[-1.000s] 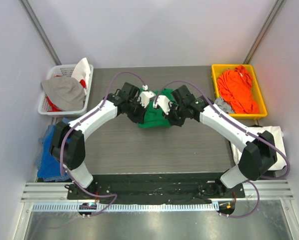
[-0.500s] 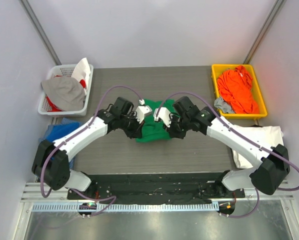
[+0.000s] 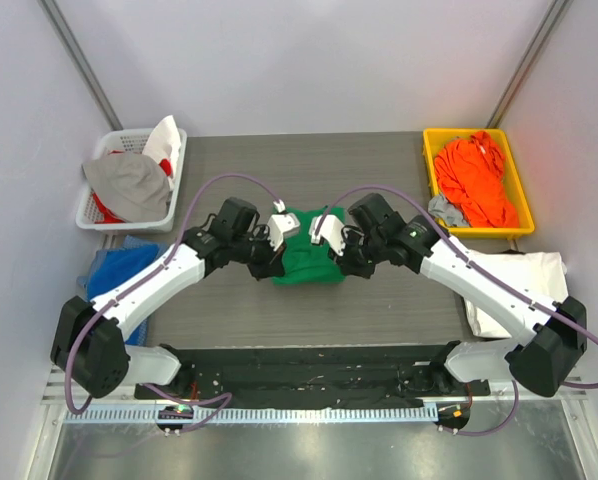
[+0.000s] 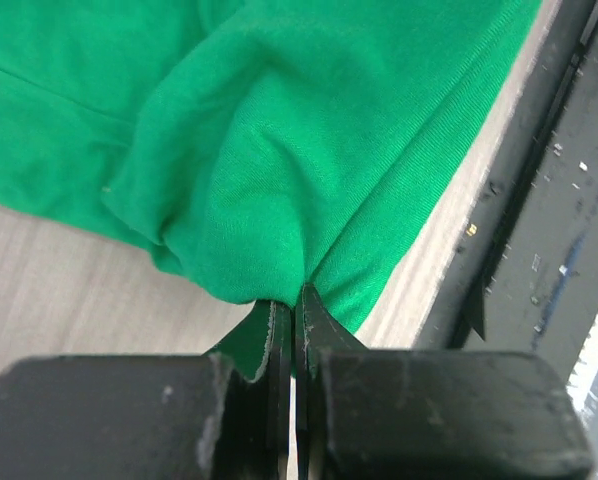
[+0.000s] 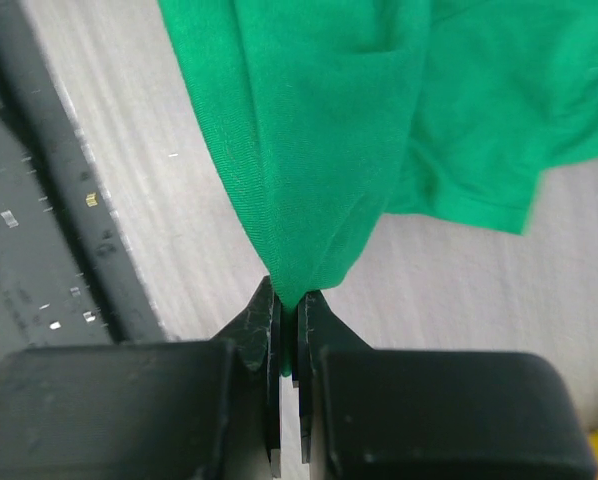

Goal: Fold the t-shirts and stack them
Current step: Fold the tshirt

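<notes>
A bright green t-shirt [image 3: 304,252] lies bunched in the middle of the table between both arms. My left gripper [image 3: 270,268] is shut on the shirt's left edge; the left wrist view shows the green cloth [image 4: 279,150] pinched between the closed jaws [image 4: 294,305]. My right gripper [image 3: 341,268] is shut on the right edge, green fabric [image 5: 329,130] pulled taut from its jaws [image 5: 289,300]. An orange t-shirt [image 3: 476,180] fills the yellow bin [image 3: 429,150]. A white t-shirt [image 3: 534,275] lies off the table's right side.
A white basket [image 3: 101,212] at the back left holds grey, red and white clothes. Blue cloth [image 3: 114,275] lies beside the table's left edge. A small grey cloth [image 3: 445,210] sits in the yellow bin. A black strip [image 3: 309,360] runs along the near table edge.
Both grippers have drawn the green shirt toward the near edge. The left arm has swung outward and risen slightly; the right arm has stretched out likewise.
</notes>
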You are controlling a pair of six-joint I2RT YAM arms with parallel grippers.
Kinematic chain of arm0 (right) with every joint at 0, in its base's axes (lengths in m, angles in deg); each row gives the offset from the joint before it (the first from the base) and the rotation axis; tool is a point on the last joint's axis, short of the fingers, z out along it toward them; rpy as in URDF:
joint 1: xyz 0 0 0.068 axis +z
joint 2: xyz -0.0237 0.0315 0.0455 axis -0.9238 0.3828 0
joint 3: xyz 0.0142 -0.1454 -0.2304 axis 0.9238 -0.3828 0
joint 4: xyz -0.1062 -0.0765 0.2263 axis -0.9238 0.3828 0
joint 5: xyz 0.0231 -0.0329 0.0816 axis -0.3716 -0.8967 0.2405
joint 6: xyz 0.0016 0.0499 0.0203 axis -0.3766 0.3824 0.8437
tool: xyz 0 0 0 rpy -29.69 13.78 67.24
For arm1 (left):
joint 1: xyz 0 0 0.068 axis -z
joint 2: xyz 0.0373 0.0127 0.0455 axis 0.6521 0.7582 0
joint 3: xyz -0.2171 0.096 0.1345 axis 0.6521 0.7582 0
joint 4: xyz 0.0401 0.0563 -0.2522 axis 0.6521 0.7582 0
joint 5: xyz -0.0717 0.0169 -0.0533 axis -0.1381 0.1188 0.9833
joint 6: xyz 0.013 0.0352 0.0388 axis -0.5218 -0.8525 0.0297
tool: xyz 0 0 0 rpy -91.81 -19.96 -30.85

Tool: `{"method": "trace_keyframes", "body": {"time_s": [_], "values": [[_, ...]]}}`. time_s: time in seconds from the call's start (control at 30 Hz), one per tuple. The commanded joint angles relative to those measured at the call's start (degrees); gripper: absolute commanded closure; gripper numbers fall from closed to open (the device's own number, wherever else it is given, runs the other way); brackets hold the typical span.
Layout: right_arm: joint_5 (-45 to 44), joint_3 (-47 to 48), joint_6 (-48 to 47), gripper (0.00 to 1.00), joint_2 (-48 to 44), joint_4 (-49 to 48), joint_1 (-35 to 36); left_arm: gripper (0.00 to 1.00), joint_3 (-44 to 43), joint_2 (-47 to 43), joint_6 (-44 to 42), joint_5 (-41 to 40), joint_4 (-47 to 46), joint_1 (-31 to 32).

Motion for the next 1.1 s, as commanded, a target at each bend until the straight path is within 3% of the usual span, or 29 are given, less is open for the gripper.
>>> {"method": "trace_keyframes", "body": {"time_s": [0.0, 0.2, 0.4, 0.8, 1.07], "values": [[-8.8, 4.2, -1.5, 0.99, -1.6, -1.0, -0.5, 1.00, -4.0, 2.1, -2.0, -6.5, -1.9, -0.9], [-17.0, 4.4, -3.7, 0.99, 0.3, -6.7, -0.8, 1.00, -5.0, 4.7, -1.9, -13.9, -10.1, -1.2], [-19.0, 4.5, -6.1, 0.99, 3.3, -12.7, -3.0, 1.00, -4.5, 7.5, -1.1, -19.0, -18.2, -2.3], [-15.4, 14.3, -9.7, 0.99, 13.9, -16.2, -10.4, 1.00, -7.1, 13.8, -0.9, -23.8, -24.4, -3.5], [-11.5, 14.1, -10.3, 0.99, 22.0, -18.8, -12.8, 1.00, -12.6, 22.4, -1.1, -22.3, -25.1, -4.8]]}}
